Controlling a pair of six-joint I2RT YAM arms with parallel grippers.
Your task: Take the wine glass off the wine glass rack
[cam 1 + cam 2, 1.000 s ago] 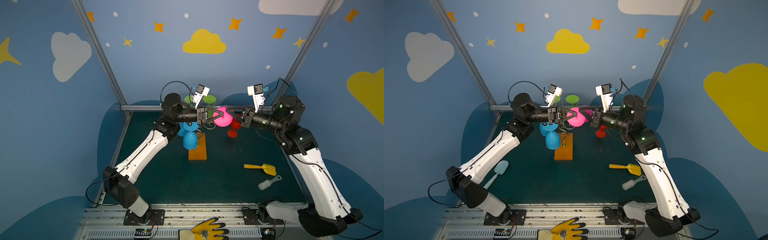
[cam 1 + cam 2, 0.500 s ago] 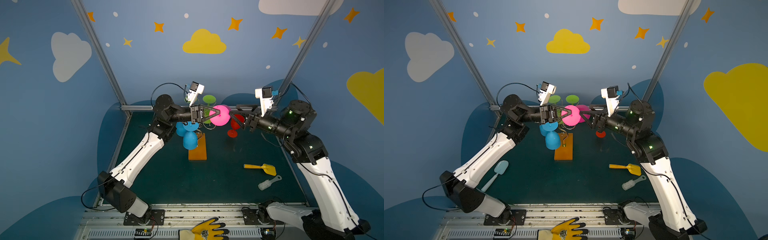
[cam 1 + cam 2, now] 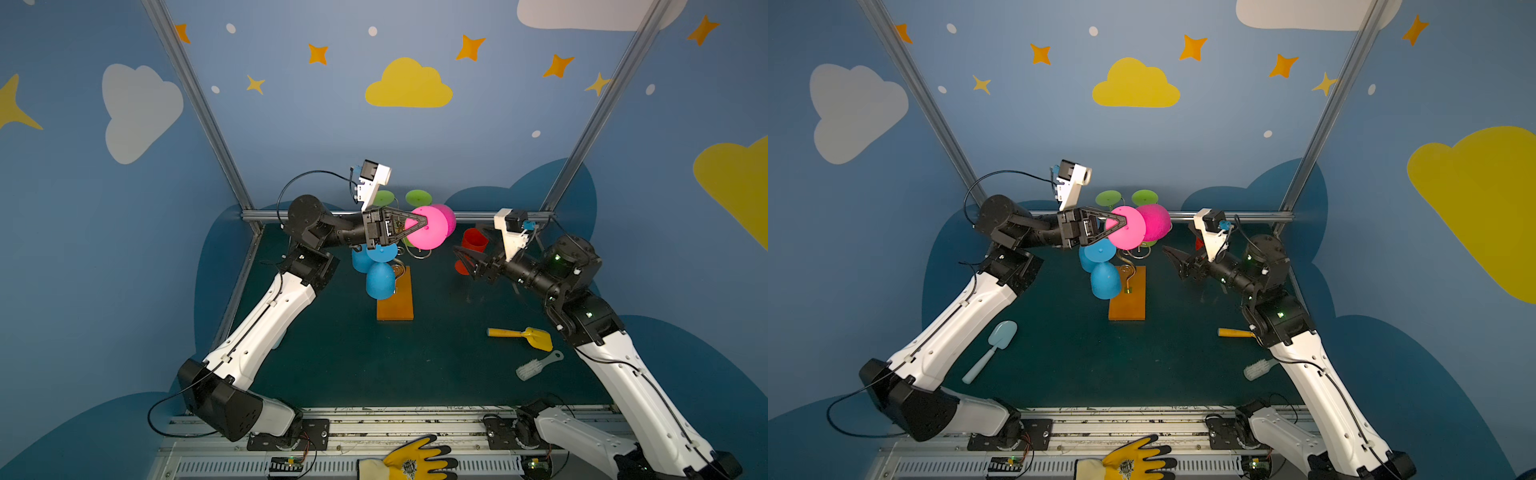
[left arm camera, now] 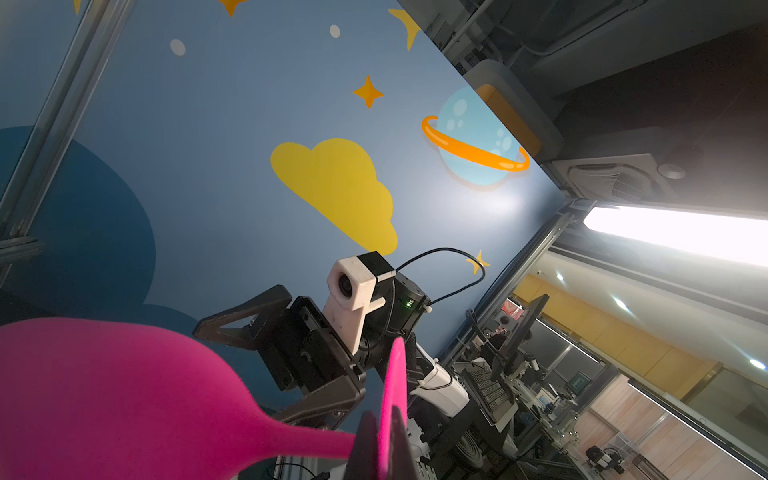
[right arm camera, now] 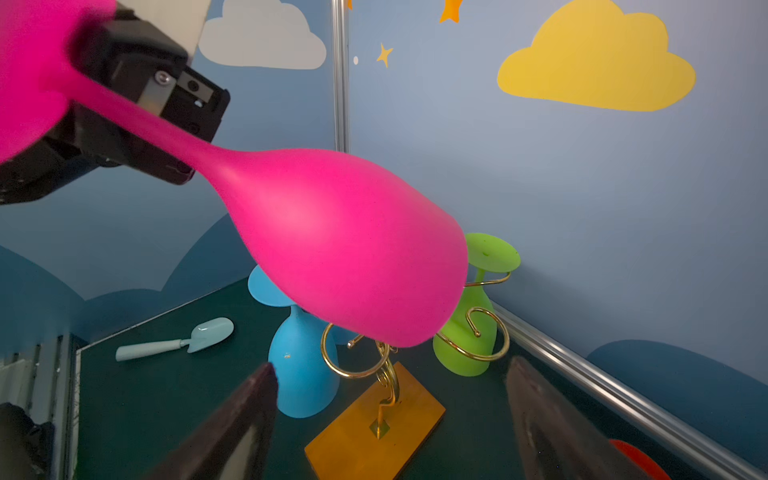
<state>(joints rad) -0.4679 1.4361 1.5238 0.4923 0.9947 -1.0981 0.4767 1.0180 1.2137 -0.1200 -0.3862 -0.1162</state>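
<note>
— Left gripper (image 3: 420,225)?
— Clenched on the foot of the pink wine glass (image 3: 436,237); glass held sideways above the wine glass rack (image 3: 395,302); contact with the gold scrolls impossible to judge.
— Right gripper (image 3: 464,260)?
— Spread wide, empty; off to the rack's side, partly hiding a red glass (image 3: 473,241).

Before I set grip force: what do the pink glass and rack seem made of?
The pink wine glass: opaque, matte, soft sheen; probably plastic or silicone. The wine glass rack: glinting gold wire, likely metal; base flat orange-brown, perhaps wood.
</note>
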